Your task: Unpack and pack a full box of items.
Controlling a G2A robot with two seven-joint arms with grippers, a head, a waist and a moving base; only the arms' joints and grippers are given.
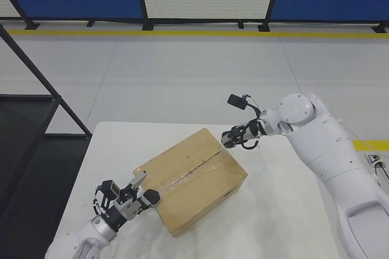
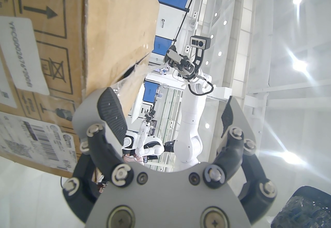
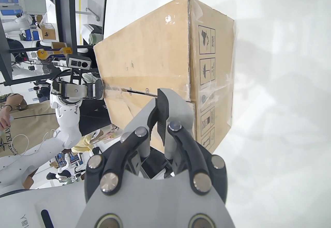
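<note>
Sitting on the white table [image 1: 292,213] is 1 brown cardboard box [image 1: 194,178]. It's turned at a slant to the table's edges, with the top flaps shut and a strip of clear tape [image 1: 193,172] running down the middle seam. The end facing the right arm has black handling symbols [image 3: 207,63] printed on it. The opposite end carries more symbols plus white stickers [image 2: 23,55] (1 of them has a barcode on it).

The left gripper [image 2: 168,102] is parked at the end of the box nearer the robot, right where the seam meets the edge. Its 2 fingers are spread wide apart. 1 ribbed black pad [image 2: 111,107] sits just beside the crinkled tape at that edge, though I honestly can't tell if it's actually touching.

The right gripper [image 3: 160,96] is at the far end of the same seam, right by the box's top edge. Its 2 fingers are pressed together, pads flat against each other. Whether a bit of tape is pinched in there, or whether the tips touch the cardboard, I can't tell from these shots. In the view from above, the box lies between the 2 grippers.
</note>
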